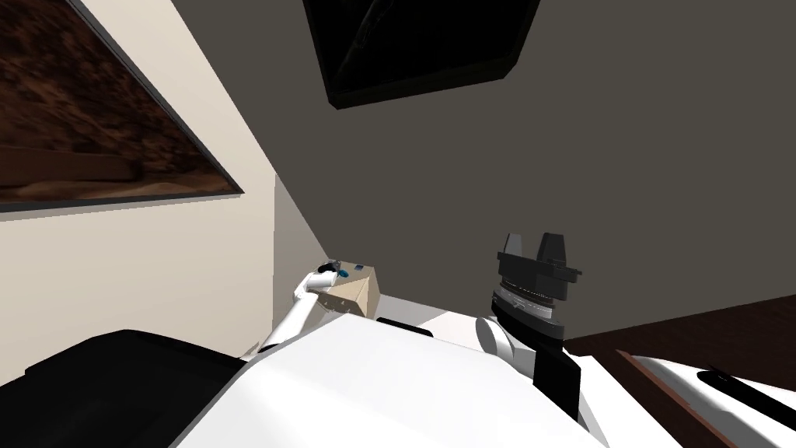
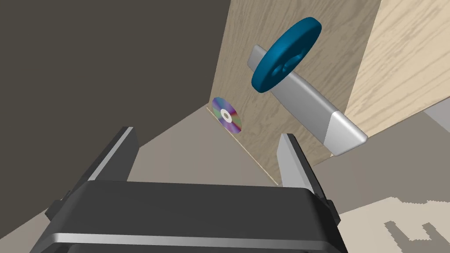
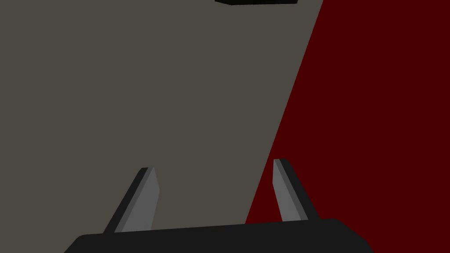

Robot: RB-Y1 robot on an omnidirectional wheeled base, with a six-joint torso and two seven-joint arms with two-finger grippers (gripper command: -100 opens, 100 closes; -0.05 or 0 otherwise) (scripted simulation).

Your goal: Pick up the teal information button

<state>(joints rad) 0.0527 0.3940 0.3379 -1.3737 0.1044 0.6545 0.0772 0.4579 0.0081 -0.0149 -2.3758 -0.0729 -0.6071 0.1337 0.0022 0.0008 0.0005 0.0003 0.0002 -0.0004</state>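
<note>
The teal information button (image 2: 286, 55) is a thick round disc standing on edge against a grey bar-shaped device (image 2: 307, 103) on a light wood cube-shaped stand (image 2: 259, 79). My left gripper (image 2: 205, 133) is open and short of the button, which lies beyond its one finger (image 2: 290, 158) and apart from it. The head view has the button as a small teal spot (image 1: 343, 273) on the stand (image 1: 354, 292), with my left gripper (image 1: 328, 268) at it. My right gripper (image 1: 539, 253) is raised in front of the grey wall, and its wrist view shows it open (image 3: 213, 164) and empty.
A rainbow-coloured disc (image 2: 226, 115) lies flat on the wood near the button. The stand sits in a corner between a cream wall and a grey wall (image 1: 544, 155). Dark wood furniture (image 1: 684, 334) is to the right, and a black object (image 1: 116, 381) is low on the left.
</note>
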